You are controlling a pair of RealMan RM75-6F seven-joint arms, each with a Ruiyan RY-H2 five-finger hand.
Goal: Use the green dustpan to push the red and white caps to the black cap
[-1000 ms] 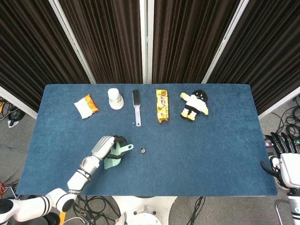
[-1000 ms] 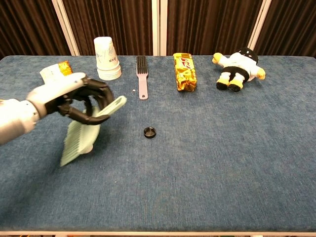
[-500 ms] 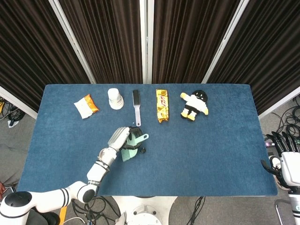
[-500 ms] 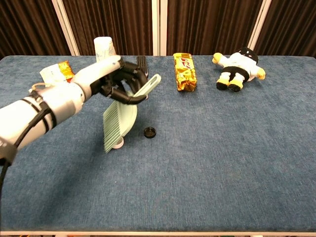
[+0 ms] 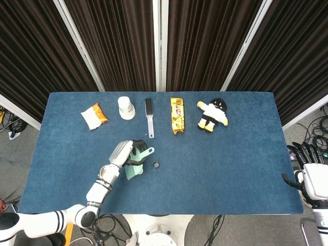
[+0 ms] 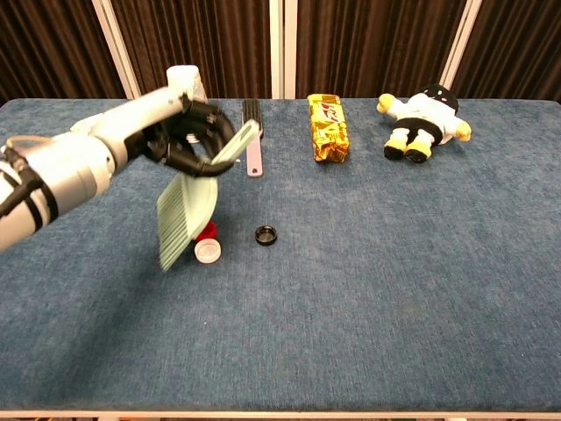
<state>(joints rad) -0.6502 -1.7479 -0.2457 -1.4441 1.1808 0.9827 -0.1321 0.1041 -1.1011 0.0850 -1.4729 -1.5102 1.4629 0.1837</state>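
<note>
My left hand [image 6: 175, 136] grips the handle of the green dustpan [image 6: 188, 210], which hangs tilted with its blade down, lifted off the blue table [image 6: 394, 289]. Just right of the blade's lower edge lie the red cap [image 6: 207, 231] and the white cap [image 6: 208, 251], touching each other. The black cap [image 6: 266, 234] sits a short way to their right. In the head view the left hand [image 5: 123, 152] and dustpan [image 5: 136, 165] hide the red cap, and the black cap [image 5: 156, 164] shows right of the pan. My right hand [image 5: 307, 171] hangs past the table's right edge, fingers apart, holding nothing.
Along the far side stand stacked paper cups [image 5: 125, 107], a dark brush [image 5: 149, 117], a golden snack packet [image 5: 177, 115] and a plush toy [image 5: 212, 115]. An orange-white snack bag [image 5: 94, 116] lies at the far left.
The left hand swept the dustpan right toward the black cap, then drew back left and lifted it. The red and white caps now lie uncovered close to the black cap.
</note>
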